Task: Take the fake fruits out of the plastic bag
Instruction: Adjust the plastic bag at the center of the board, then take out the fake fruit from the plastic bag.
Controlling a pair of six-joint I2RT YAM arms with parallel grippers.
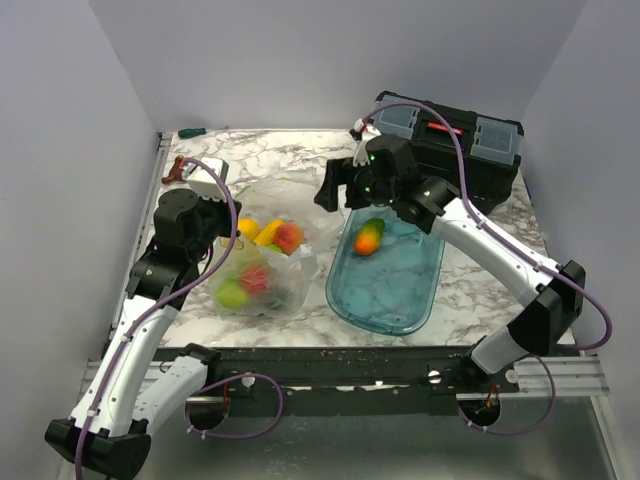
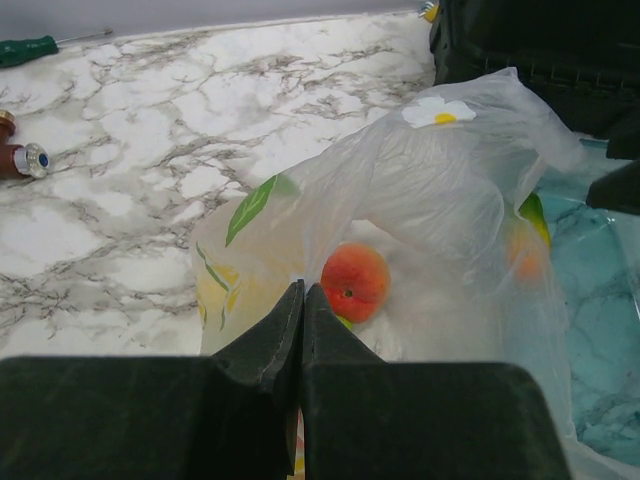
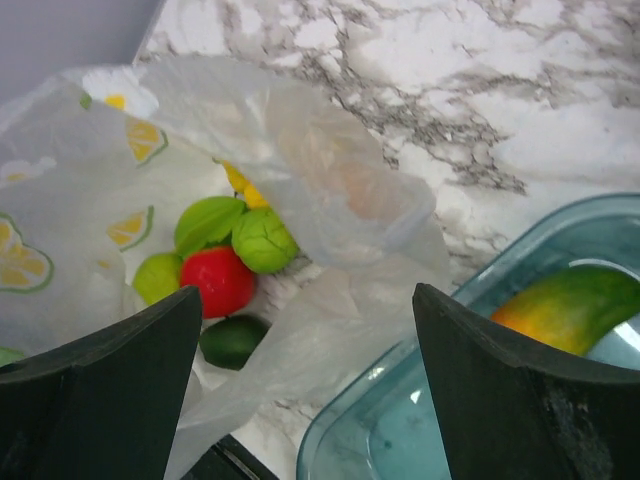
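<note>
Right claw (image 3: 305,292), spread wide: the thin lemon-printed see-through plastic bag (image 3: 330,190) gapes to its left, small glossy red fruit (image 3: 222,280) just inside.

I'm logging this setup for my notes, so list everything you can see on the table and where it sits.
plastic bag: one, see-through, lemon-printed, table's left
bagged fruits: several, red, green, yellow, peach, inside bag
loose fruit: one, green-orange, tray's far end
tray: one, blue-tinted, right of bag
toolbox: one, black, far right
screwdriver: one, green-handled, far left
table: one, white marble, under everything
left gripper: one, black, shut, bag's left side
right gripper: one, black, open, above bag and tray
</note>
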